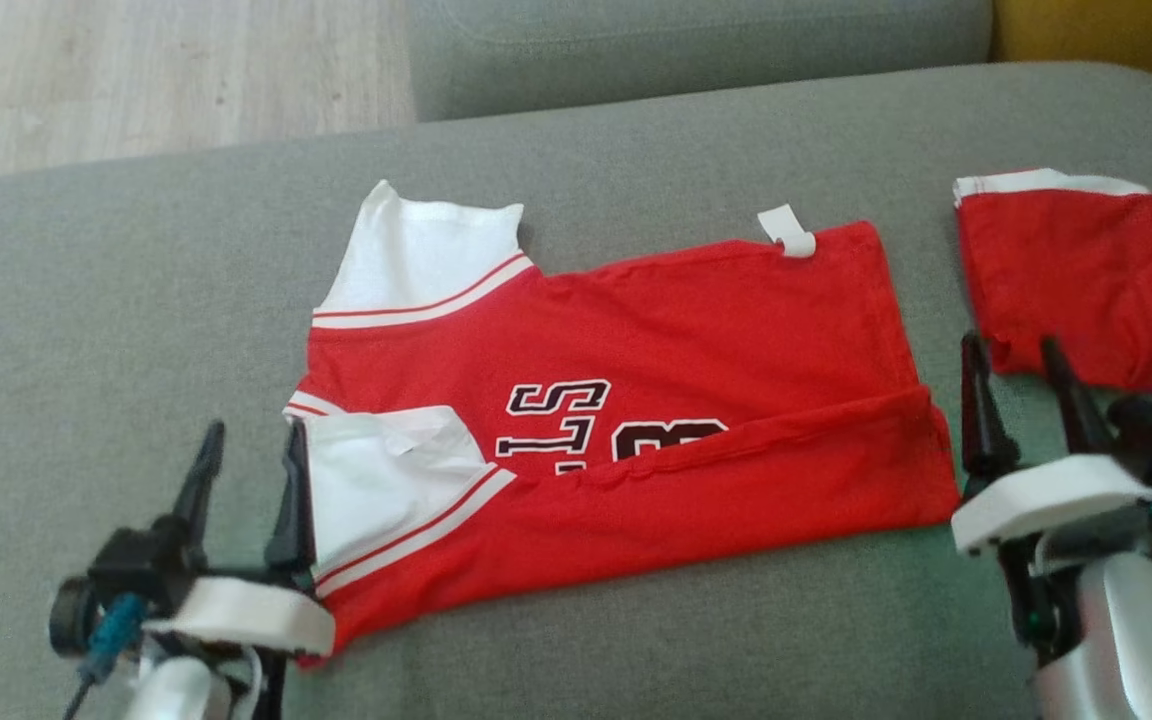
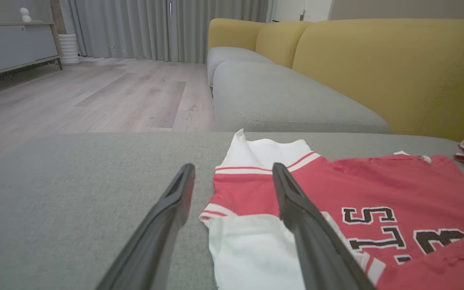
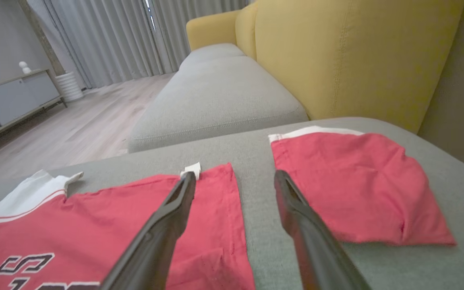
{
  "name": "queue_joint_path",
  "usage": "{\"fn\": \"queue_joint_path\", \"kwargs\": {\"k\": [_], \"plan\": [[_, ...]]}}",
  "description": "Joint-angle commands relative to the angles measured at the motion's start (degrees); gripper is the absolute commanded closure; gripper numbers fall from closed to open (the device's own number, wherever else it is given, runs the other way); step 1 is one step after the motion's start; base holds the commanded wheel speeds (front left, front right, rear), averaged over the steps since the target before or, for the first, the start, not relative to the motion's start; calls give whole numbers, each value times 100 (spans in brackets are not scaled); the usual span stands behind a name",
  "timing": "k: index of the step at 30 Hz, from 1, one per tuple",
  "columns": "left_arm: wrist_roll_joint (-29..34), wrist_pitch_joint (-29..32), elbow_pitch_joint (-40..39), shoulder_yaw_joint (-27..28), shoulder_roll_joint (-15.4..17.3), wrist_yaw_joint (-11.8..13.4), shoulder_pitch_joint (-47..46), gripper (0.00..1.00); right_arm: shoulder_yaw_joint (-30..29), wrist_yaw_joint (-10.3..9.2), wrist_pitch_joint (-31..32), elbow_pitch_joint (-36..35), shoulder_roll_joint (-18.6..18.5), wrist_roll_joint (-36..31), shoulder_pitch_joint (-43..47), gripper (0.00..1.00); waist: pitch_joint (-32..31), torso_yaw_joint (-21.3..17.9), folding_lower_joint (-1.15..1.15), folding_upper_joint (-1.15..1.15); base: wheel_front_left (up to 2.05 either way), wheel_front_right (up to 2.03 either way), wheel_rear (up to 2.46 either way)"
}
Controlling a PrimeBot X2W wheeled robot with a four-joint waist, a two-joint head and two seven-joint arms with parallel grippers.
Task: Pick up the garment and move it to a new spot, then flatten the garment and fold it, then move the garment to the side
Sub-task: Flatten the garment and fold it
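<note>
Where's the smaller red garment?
The smaller red garment lies far right in the head view, on the cushion beyond the right gripper, apart from the jersey.

A big grey seat (image 1: pixel 636 130) holds everything. A red shirt (image 1: pixel 716 330) lies flat on it, near the middle, with its sleeves to the left. The far sleeve (image 1: pixel 416 260) and the near sleeve (image 1: pixel 386 480) are white with red stripes. Black letters (image 1: pixel 556 415) show on the red part. The near edge of the shirt is folded over and hides part of the letters. A little white tag (image 1: pixel 786 230) sticks out at the far edge. A smaller red cloth (image 1: pixel 1086 290) lies on the seat to the right, apart from the shirt. It has a white strip along its far edge.
</note>
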Motion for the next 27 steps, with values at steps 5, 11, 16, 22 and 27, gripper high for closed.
{"fn": "queue_joint_path", "kwargs": {"k": [5, 11, 16, 22, 27], "plan": [[82, -94, -297, 290, 311, -124, -819, 0, 99, -4, -231, -350, -21, -72, -592, 0, 323, -106, 0, 0, 0, 0, 0], [103, 467, -115, 149, 672, -523, -1954, 0, 143, -4, -240, -423, -21, -169, -1098, 0, 870, -240, 0, 0, 0, 0, 0], [-177, 1398, 555, -104, 1079, -862, -3125, 0, 304, -4, -200, -408, -21, -310, -1633, 0, 1370, -413, 0, 0, 0, 0, 0], [-627, 2225, 1249, -658, 1548, -936, -4172, 0, 594, -4, -203, -320, -21, -363, -2148, 0, 1757, -636, 0, 0, 0, 0, 0], [-1183, 2704, 1708, -1483, 2012, -939, -4837, 0, 824, -4, -254, -206, -21, -330, -2510, 0, 2023, -838, 0, 0, 0, 0, 0]]}}
